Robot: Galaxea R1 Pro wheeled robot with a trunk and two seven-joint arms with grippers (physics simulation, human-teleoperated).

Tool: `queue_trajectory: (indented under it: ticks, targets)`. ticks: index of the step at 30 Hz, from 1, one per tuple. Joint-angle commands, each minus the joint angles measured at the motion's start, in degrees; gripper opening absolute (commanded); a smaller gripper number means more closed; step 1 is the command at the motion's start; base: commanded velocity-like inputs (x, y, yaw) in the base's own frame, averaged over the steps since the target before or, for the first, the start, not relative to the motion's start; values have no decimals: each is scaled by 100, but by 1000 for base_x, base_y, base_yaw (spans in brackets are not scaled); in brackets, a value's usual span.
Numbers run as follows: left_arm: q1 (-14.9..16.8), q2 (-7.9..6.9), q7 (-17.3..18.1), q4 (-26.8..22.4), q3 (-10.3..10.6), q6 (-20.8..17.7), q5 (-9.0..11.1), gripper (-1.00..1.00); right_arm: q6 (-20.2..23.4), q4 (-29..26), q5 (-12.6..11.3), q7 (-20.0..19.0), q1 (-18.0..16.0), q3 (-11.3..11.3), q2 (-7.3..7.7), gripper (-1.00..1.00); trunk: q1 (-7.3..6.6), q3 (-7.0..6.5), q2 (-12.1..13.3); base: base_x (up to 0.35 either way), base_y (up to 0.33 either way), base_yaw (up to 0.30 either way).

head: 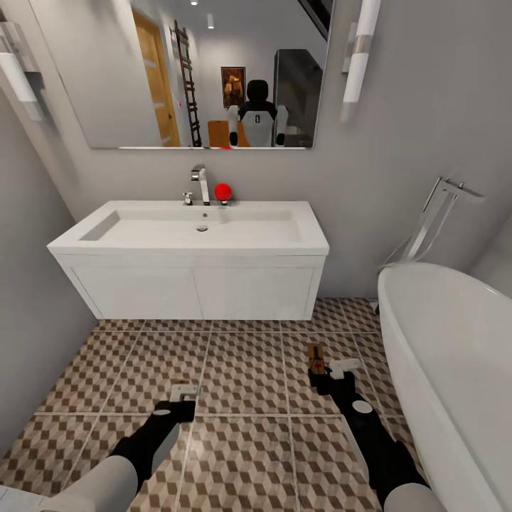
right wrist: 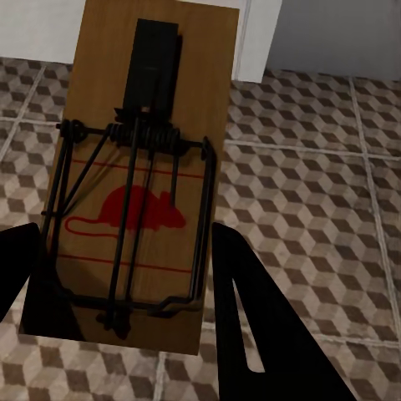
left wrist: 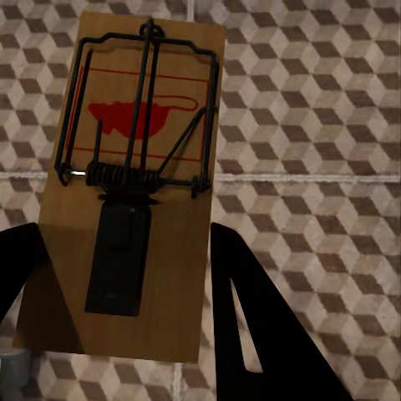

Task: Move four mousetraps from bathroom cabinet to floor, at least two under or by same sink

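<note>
Robot faces the wall-hung white sink unit (head: pixel 192 245), with the bathtub (head: pixel 455 341) at the right. Both arms reach forward, low over the cube-patterned bathroom floor (head: pixel 242 370).

Left claw (left wrist: pixel 125 284): pinching a mousetrap (left wrist: pixel 134 167) across its board; the wrist view shows the dark fingers on either side of the wood, wire bar and red mouse print facing the camera, tiles beneath. In the head view this claw sits at (head: pixel 183 395), in front of the sink unit and to the near left.

Right claw (right wrist: pixel 125 284): likewise pinching a second mousetrap (right wrist: pixel 138 192). The head view shows the board's brown end at (head: pixel 315 358), near right, between sink unit and tub.

Whether either board already touches the tiles cannot be told.

Step in hand, as judged: setting the two traps down by the sink. To do it well:
- carry both further toward the sink unit, so they land under or right beside it;
- lower until the board lies flat on the tile, then spread the fingers;
- draw straight back, so the board is not dragged.

Containers: sink basin holds nothing visible; a red ball (head: pixel 222 190) rests on its rim beside the tap (head: pixel 201 183). The tub's interior shows nothing in it.
</note>
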State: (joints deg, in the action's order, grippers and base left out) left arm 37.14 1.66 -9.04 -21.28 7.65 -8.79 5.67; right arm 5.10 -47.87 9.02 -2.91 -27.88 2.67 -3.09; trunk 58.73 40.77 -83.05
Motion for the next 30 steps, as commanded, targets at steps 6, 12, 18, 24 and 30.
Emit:
queue_trajectory:
  ticks: [6,12,18,24,30]
  targets:
    - [3,-5,-54,-89,44,-38,40,-100,7,-12,40,-27,-3,47,12,-100,0,5,-3,0,0,0]
    - [1,-1,-55,-111,24,-104,47,-100,12,60,35,-10,-2,28,-3,-100,0,5,-3,0,0,0]
    - [2,77,-59,-289,27,-204,45,-100,560,163,39,47,-4,42,-30,-100,0,5,-3,0,0,0]
    - [1,84,-61,-1294,48,-1222,40,-100,1577,13,30,64,-2,72,-14,-100,0,5,-3,0,0,0]
    - [2,67,-55,-1534,57,-1527,40,-100,1684,-40,29,130,-1,76,-9,-100,0,5,-3,0,0,0]
